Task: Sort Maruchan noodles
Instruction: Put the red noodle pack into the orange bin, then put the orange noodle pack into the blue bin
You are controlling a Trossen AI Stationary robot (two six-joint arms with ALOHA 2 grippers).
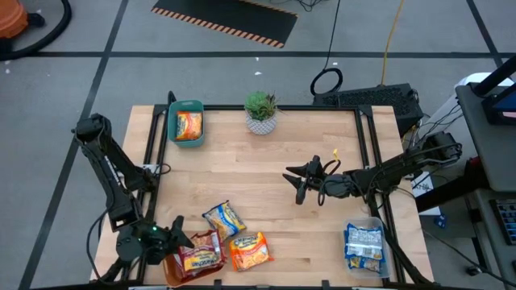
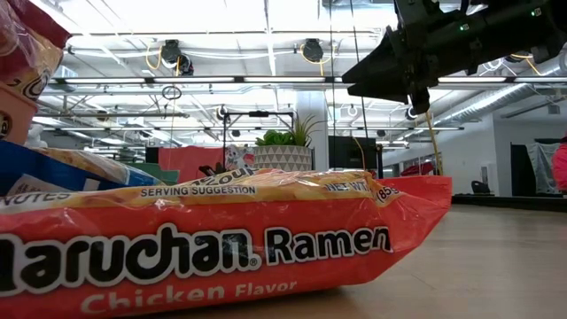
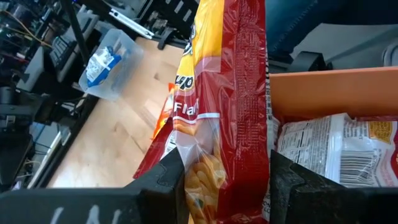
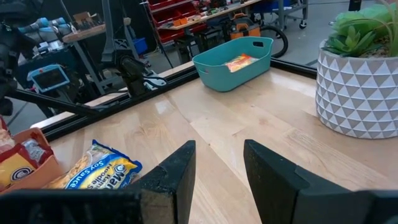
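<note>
Dark red Maruchan packet [image 3: 227, 93] pinched upright between left gripper [image 1: 179, 238] jaws, at near left table corner, over orange bin [image 3: 348, 90] already holding a silver-red packet [image 3: 329, 149]. Just beside: orange chicken-flavor packet [image 1: 248, 250] and blue-and-yellow soy sauce packet [image 1: 223, 218], flat on butcher-block table [image 1: 266, 169]. Near right corner: clear bin [image 1: 364, 246] with blue packets. Mid-table, right gripper [image 1: 300, 179] hovers, jaws spread, empty. Far edge: teal bin [image 1: 186, 123] with orange packet; potted succulent [image 1: 261, 111]
</note>
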